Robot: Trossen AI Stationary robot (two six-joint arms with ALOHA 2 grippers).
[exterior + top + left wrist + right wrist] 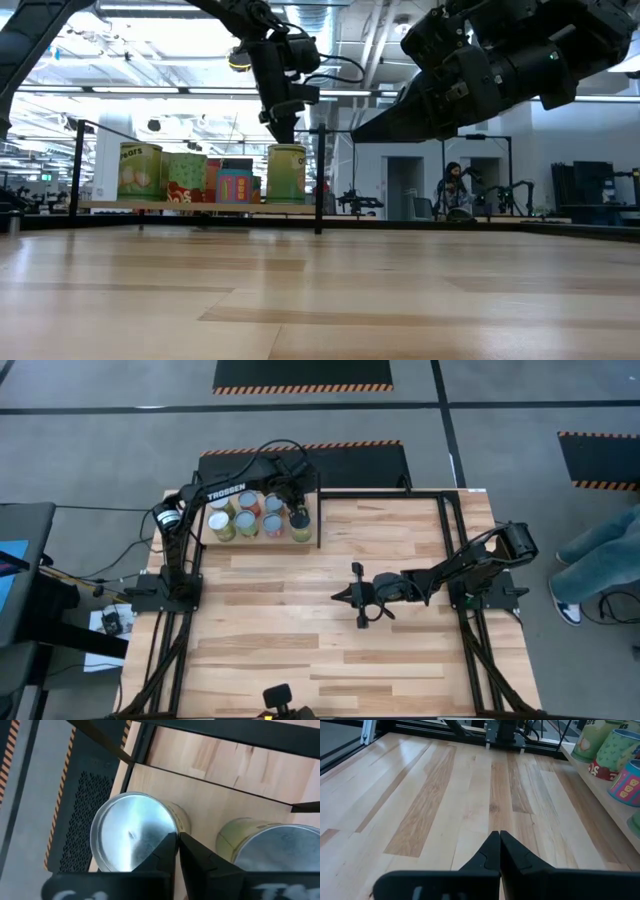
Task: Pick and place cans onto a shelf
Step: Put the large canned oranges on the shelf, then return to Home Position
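Note:
The shelf [312, 542] stands at the table's far left and bears several cans [246, 523] standing upright on their bases. In the low view they show as yellow-green, red and blue labels [190, 178]. My left gripper [298, 512] is shut and points down over the yellow-green can [287, 175] at the shelf's right end. In the left wrist view its fingertips [177, 840] stand over the rim of that can's silver top [127, 835]. My right gripper [345, 596] is shut and empty above the table's middle, pointing toward the left edge. My left gripper's shut fingertips [284, 135] come from above, pointing down, at the edge of the yellow-green can's top [160, 827]. I cannot tell whether they touch it. The can stands upright on the shelf board.
Black frame rails [440, 520] run along the table's far and side edges. A second can [270, 845] stands close beside the one under my left gripper. A person's legs [600, 550] show beyond the table's right edge. Bare wood [445, 795] lies before my right gripper.

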